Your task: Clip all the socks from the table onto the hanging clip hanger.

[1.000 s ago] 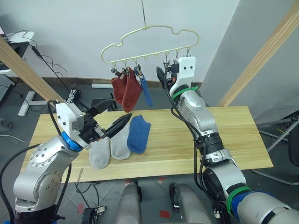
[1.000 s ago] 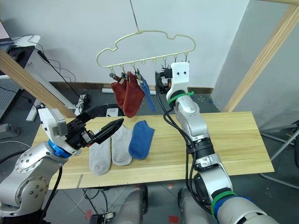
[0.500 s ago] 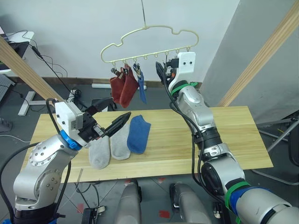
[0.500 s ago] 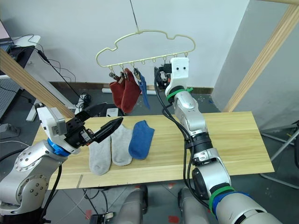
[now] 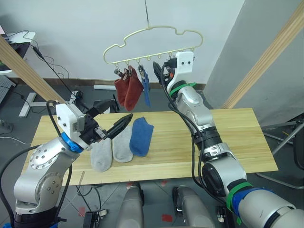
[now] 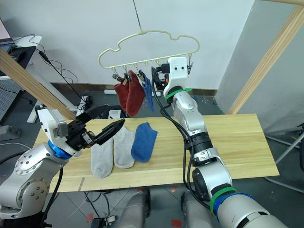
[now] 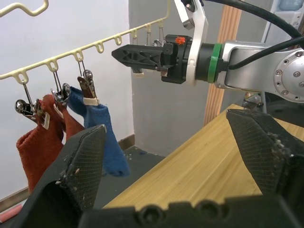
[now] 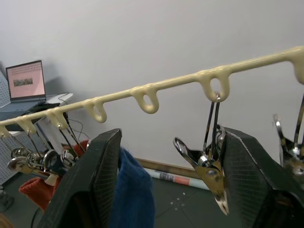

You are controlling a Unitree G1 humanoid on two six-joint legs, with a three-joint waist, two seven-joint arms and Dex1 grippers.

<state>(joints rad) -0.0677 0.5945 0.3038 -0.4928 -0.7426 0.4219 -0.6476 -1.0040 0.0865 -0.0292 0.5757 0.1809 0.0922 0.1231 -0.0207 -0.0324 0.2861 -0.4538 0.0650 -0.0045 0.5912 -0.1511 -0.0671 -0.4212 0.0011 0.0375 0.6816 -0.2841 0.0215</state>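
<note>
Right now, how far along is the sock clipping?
Done: two rust red socks and one blue sock hang clipped on the clip hanger. In hand: nothing; both tools open. Left: two grey socks and a blue sock lie on the table.

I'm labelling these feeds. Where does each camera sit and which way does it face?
Head eyes: look forward and down at the table, both arms showing.
Left wrist: looks past its open fingers at the right gripper.
Right wrist: faces the clip hanger between its open fingers.
All share the hung blue sock.
</note>
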